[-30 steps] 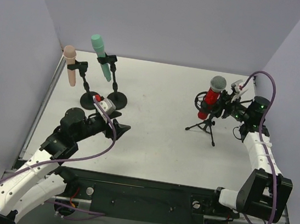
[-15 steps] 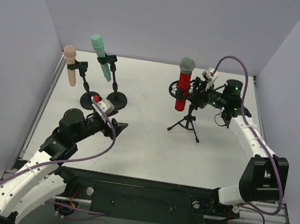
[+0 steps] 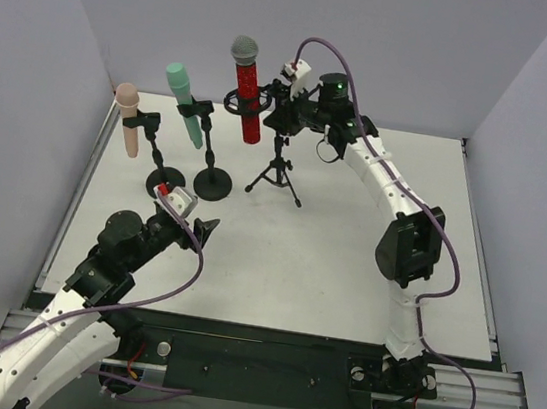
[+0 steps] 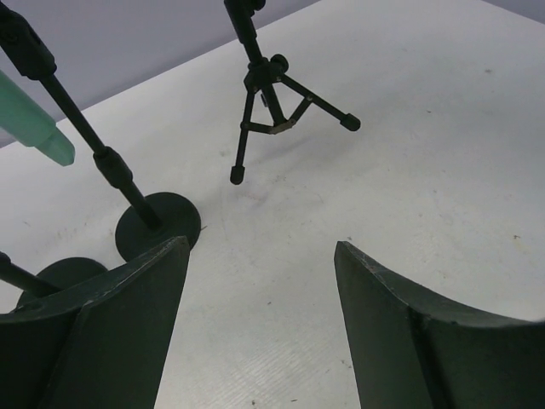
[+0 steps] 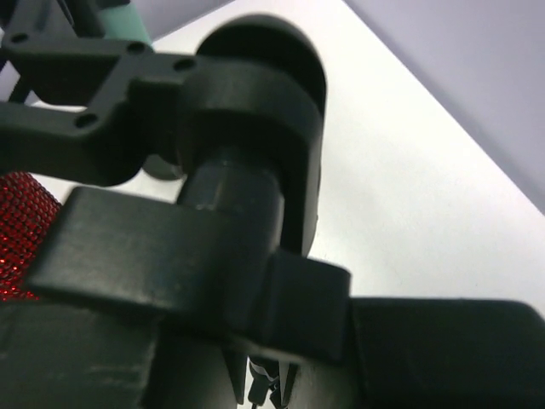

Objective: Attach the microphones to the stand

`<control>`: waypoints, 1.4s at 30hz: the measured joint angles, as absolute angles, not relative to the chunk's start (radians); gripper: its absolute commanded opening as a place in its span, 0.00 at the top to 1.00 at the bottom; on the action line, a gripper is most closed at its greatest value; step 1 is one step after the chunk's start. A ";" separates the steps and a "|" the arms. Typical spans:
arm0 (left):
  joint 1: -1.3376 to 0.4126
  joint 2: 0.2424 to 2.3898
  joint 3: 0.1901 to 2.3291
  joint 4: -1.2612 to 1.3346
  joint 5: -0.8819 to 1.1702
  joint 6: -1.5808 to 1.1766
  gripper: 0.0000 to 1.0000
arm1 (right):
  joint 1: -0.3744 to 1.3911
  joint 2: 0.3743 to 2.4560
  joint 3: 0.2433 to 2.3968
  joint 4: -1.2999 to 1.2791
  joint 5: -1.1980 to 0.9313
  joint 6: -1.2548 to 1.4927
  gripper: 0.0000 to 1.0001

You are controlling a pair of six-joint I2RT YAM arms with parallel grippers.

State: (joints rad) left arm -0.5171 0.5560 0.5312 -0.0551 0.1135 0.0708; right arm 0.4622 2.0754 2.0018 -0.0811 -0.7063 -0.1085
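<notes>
Top external view: white counter carries three stands grouped at back left. Right arm reaches far across, probably to line the tripod stand up beside the two round-base stands. I cannot tell whether the tripod's feet touch the counter.

Glittery red microphone sits in the tripod's ring mount. Mint green microphone and pale pink microphone are clipped, tilted, on their own stands.

Right claw is clamped on the tripod's upper joint, a grip that spares the microphone. Left claw gapes wide and empty, raised well above the counter near the round bases.
</notes>
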 measured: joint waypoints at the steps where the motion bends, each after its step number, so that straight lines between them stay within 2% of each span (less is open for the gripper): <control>1: -0.517 0.558 0.531 -0.056 0.107 0.074 0.20 | 0.469 2.106 2.041 -0.082 -0.697 -0.100 1.00; 4: -0.517 0.566 0.531 -0.056 0.088 0.087 0.20 | 0.484 2.186 2.122 -0.069 -0.661 -0.076 1.00; 12: -0.517 0.573 0.530 -0.057 0.066 0.097 0.20 | 0.486 2.239 2.099 -0.064 -0.630 -0.038 0.99; 21: -0.517 0.577 0.530 -0.057 0.065 0.109 0.20 | 0.474 2.145 1.880 0.133 -0.675 -0.020 0.84; 28: -0.517 0.570 0.530 -0.057 0.078 0.112 0.20 | 0.477 2.065 1.717 0.151 -0.742 0.010 0.68; 42: -0.517 0.540 0.530 -0.057 0.095 0.112 0.20 | 0.470 1.988 1.579 0.164 -0.734 0.022 0.49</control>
State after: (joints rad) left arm -0.5171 0.5396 0.5304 -0.0570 0.0952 0.1116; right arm 0.4698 1.9881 1.5791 0.1642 -0.7341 0.0223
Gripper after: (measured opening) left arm 0.800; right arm 0.480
